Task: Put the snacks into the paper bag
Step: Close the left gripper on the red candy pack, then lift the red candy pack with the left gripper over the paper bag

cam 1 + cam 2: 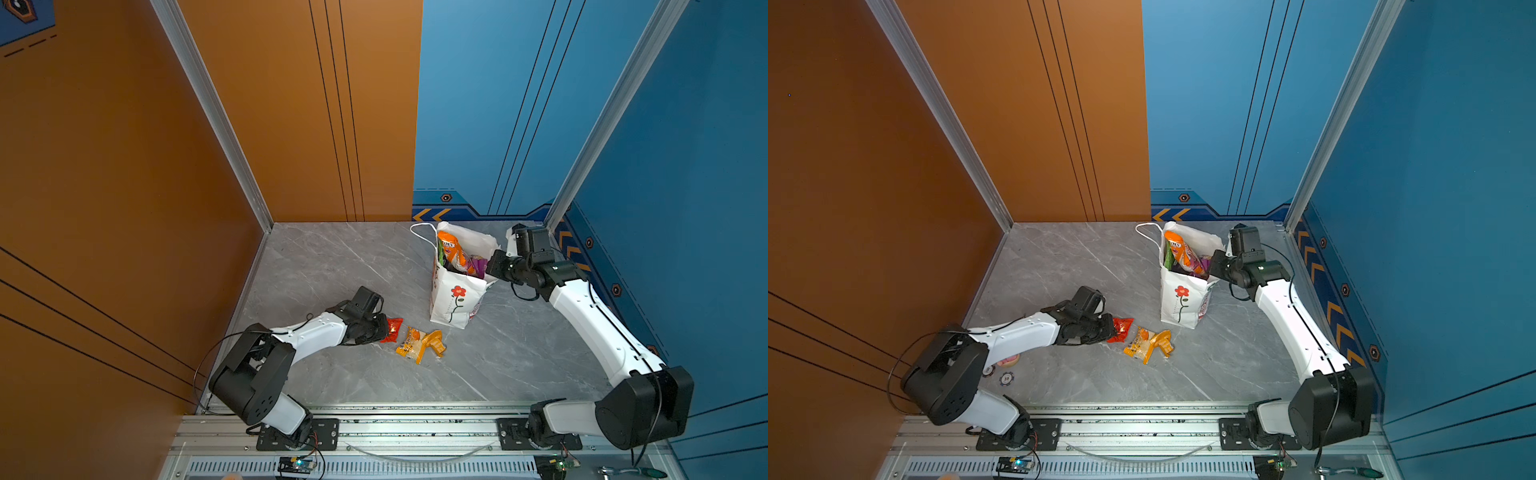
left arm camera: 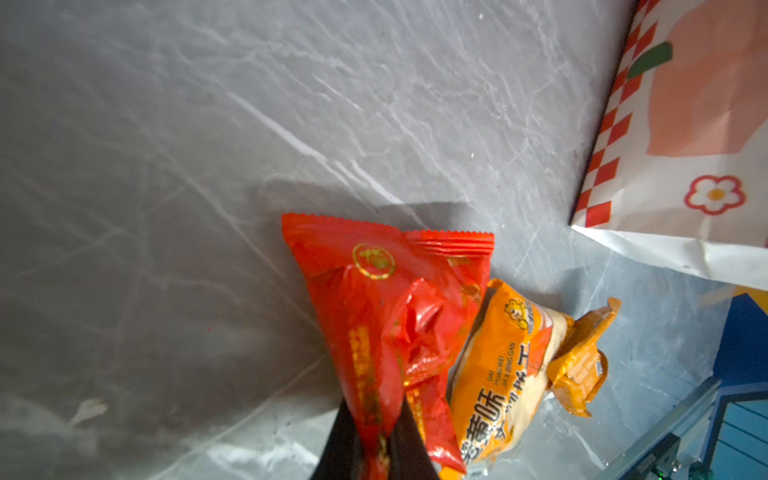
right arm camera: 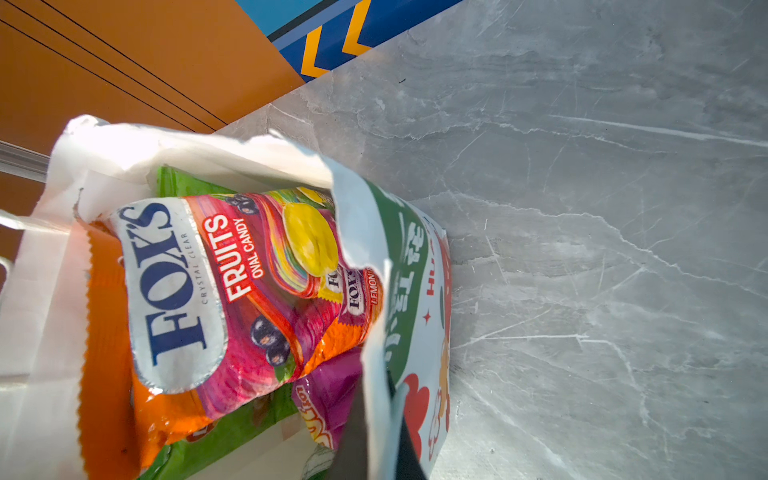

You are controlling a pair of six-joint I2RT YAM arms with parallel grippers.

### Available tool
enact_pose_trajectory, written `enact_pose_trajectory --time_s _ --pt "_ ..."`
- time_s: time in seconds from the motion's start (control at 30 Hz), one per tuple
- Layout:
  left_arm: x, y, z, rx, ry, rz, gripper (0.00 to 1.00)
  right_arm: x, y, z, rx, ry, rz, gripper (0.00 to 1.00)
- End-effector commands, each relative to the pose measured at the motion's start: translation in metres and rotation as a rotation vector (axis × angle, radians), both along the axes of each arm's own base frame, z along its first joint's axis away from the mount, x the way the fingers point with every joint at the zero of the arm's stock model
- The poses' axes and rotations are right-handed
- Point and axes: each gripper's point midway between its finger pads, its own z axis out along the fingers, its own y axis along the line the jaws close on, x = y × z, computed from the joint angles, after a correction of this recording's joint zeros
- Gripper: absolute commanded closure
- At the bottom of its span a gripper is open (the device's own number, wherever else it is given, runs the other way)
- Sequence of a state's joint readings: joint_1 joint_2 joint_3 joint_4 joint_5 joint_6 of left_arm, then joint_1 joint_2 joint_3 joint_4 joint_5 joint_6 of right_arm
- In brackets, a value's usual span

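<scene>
My left gripper is shut on one end of a red-orange snack packet, low over the grey table. Beside it lie two small orange-yellow packets, touching each other. The white paper bag stands upright at the back right. A FOX'S packet, a purple one and a green one sit inside it. My right gripper is shut on the bag's rim.
Two poker chips and a small pink toy lie under my left arm near the front left. Orange and blue walls close the table on three sides. A metal rail runs along the front.
</scene>
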State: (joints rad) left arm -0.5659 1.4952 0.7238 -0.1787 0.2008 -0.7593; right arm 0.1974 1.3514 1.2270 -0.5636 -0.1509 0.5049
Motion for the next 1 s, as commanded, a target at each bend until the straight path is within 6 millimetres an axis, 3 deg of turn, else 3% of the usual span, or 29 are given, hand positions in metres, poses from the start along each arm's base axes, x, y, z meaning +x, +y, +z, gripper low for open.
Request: enact_pose_trajectory --time_s 0.0,0.23,0.6,0.83,0.97 --pt "0.002 0.014 0.006 0.028 -0.06 0.041 0.92 -0.015 -0.002 -0.011 -0.029 0.044 0.0 0.97" --pt "0.005 0.023 0.028 0.01 -0.164 0.066 1.0 -0.014 -0.001 -0.009 -0.029 0.039 0.001 0.97" --pt "0.009 0.029 0.072 -0.036 -0.317 0.085 1.0 -0.015 -0.001 -0.008 -0.029 0.033 -0.003 0.97" --pt "0.015 0.044 0.139 -0.009 -0.485 0.099 1.0 -0.014 0.0 -0.001 -0.025 0.021 0.002 0.97" --pt "0.021 0.038 0.182 -0.034 -0.572 0.069 1.0 -0.013 0.002 0.0 -0.02 0.018 0.01 0.97"
